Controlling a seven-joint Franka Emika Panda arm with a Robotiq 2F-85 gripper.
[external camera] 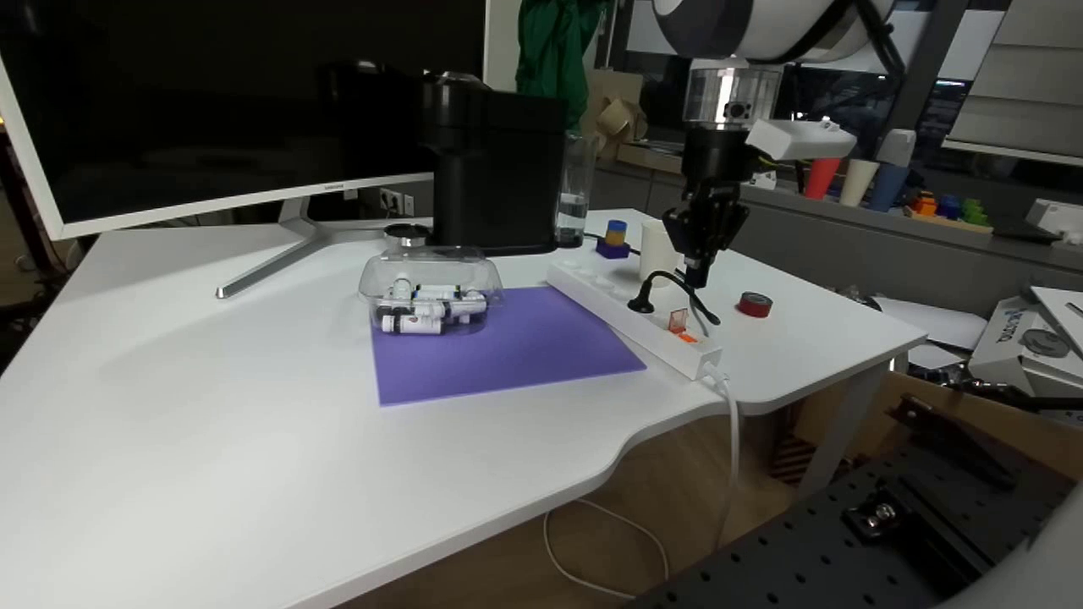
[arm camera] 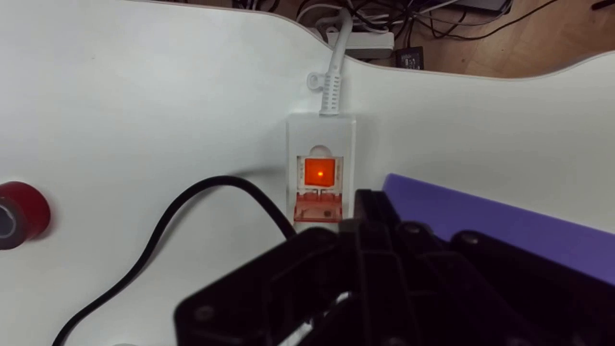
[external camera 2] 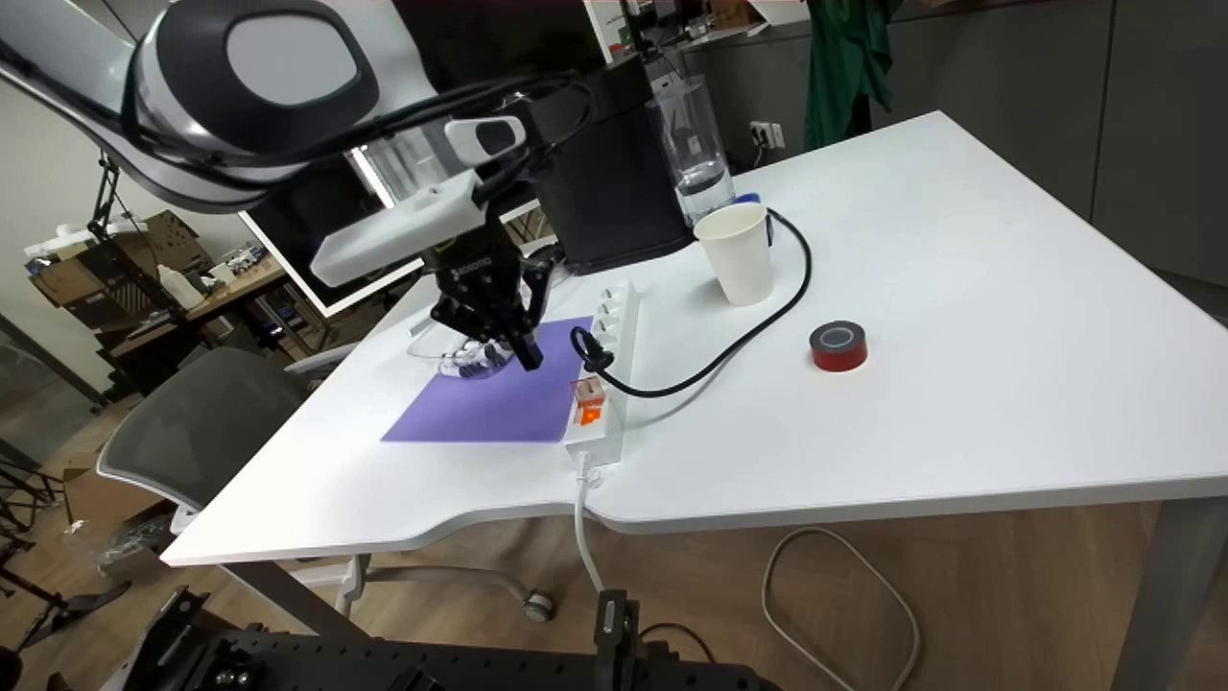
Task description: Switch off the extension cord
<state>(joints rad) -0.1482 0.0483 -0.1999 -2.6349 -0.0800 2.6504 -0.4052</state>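
– Red tape (arm camera: pixel 29 214), well left of the purple mat (arm camera: pixel 523 230), wrist view. Next?
– Black cable (arm camera: pixel 164 222), also left. Then extension cord (arm camera: pixel 321 134), on the desk just left of the mat: switch (arm camera: pixel 320 167) glowing, probably on, flap (arm camera: pixel 318 209) raised.
– Gripper (arm camera: pixel 375 199)?
– Hangs by the mat's corner. Fingers together, looks empty.
– Best press?
– Bring the closed tips away from the mat, over the switch. Clear the flap, press straight, lightly. Glow gone should mean off. Which edge to push: can't tell.

one extension cord (external camera: pixel 622 313), one orange switch (arm camera: pixel 319 168), one tool (external camera: pixel 695 277), one purple mat (external camera: pixel 516 347), one tape roll (external camera 2: pixel 838 347)
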